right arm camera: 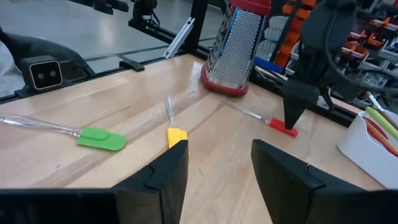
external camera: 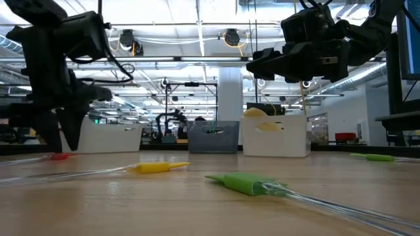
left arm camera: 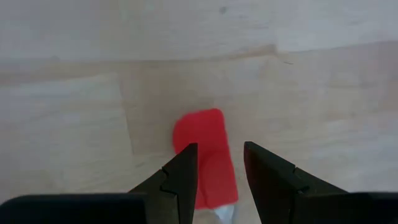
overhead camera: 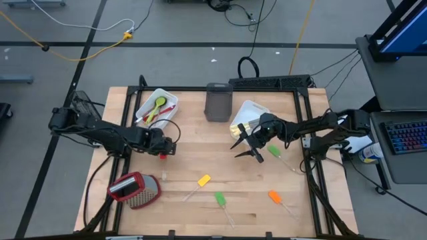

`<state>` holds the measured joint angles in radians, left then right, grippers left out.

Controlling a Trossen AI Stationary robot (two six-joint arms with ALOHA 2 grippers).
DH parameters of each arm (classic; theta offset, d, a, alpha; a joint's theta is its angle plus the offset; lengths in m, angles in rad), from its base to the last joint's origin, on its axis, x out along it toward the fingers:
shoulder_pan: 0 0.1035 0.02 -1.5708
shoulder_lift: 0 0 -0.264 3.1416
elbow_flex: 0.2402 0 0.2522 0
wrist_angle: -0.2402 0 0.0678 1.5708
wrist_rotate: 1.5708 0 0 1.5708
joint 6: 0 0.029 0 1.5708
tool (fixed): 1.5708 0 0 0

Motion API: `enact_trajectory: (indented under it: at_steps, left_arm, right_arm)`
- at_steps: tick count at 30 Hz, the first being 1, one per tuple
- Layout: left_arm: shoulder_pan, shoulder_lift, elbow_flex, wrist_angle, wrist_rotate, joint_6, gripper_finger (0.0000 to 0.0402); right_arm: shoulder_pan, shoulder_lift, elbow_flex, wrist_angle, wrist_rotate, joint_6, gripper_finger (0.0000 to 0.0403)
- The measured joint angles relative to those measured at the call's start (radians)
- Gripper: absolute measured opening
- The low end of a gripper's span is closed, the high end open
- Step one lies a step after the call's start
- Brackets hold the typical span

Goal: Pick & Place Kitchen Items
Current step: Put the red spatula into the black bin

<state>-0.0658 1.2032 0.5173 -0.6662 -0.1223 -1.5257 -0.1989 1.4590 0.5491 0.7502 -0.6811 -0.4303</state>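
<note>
Now left gripper jaws spread w/ red spatula btwn tips; right gripper jaws spread, aloft.

Overhead, table-level and two wrist views, all sharing the red spatula.

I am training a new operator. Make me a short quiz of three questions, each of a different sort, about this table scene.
1. True or false: the left gripper stands open over the red spatula.
2. Which spatula lies nearest the grater? A orange B red C none
3. Fill in: the right gripper holds ____.

Key: 1 true. 2 B. 3 nothing; its jaws are open and empty.
</note>
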Motion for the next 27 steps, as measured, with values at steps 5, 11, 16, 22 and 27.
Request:
enact_trajectory:
  at_steps: [5, 11, 16, 22, 27]
  left_arm:
    - [0.0, 0.001, -0.024, 0.043, -0.009, -0.021, 0.0131]
    - [-0.009, 0.0, -0.024, 0.04, -0.008, -0.022, 0.0131]
    - [-0.015, 0.0, -0.024, 0.037, -0.008, 0.005, 0.0131]
    - [-0.015, 0.0, -0.024, 0.034, -0.036, 0.075, 0.0131]
    - [-0.014, 0.0, -0.024, 0.033, -0.027, 0.188, 0.0131]
  right_arm:
    - [0.0, 0.0, 0.0, 0.0, 0.0, -0.001, 0.0165]
    - [0.0, 0.0, 0.0, 0.0, 0.0, -0.001, 0.0165]
    - [0.0, 0.0, 0.0, 0.0, 0.0, -0.001, 0.0165]
    - [0.0, 0.0, 0.0, 0.0, 0.0, -0.001, 0.0165]
    - [0.0, -0.001, 0.0, -0.015, 0.0, 0.001, 0.0165]
